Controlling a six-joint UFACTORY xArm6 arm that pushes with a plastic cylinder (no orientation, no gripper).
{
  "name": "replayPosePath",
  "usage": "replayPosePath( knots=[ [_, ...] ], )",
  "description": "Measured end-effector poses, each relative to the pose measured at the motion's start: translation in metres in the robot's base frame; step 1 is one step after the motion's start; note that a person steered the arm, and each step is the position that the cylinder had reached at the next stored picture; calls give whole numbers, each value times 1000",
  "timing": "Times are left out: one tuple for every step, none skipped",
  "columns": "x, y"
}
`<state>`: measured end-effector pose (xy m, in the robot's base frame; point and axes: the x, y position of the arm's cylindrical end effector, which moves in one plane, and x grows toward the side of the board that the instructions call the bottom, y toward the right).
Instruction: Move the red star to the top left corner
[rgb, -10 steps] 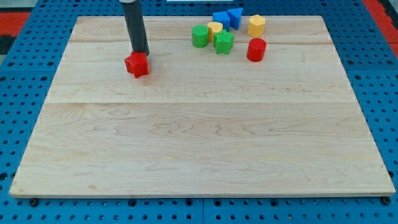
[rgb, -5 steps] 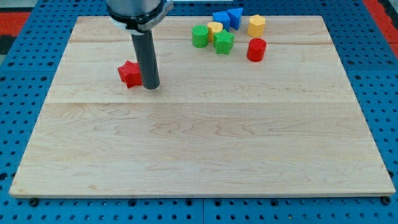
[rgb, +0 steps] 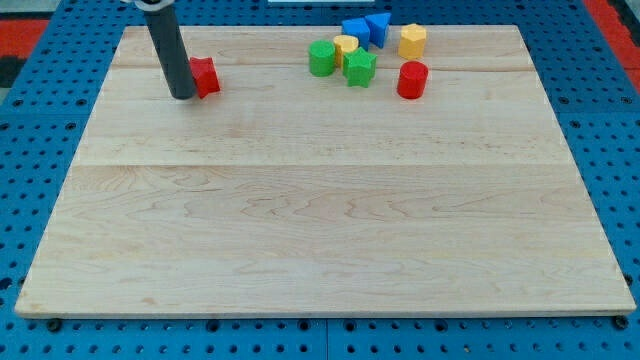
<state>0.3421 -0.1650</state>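
Note:
The red star (rgb: 205, 76) lies on the wooden board (rgb: 320, 220) in its upper left part, short of the top left corner. My tip (rgb: 183, 96) rests on the board just left of the star and slightly below it, touching or nearly touching its left side. The dark rod rises from there toward the view's top left and hides part of the star's left edge.
A cluster sits at the top centre-right: a green block (rgb: 321, 58), a yellow block (rgb: 345, 47), a green star (rgb: 360, 68), a blue block (rgb: 356, 29), a blue triangle (rgb: 378, 26), a yellow block (rgb: 412, 40) and a red cylinder (rgb: 412, 79).
The red star has moved up the board toward the view's top. My tip went from above the star to its right side, and now stands on its left.

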Motion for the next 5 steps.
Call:
replayPosePath(
  knots=[
    [19, 40],
    [-19, 37],
    [-58, -8],
    [-58, -11],
    [-47, 10]
  ],
)
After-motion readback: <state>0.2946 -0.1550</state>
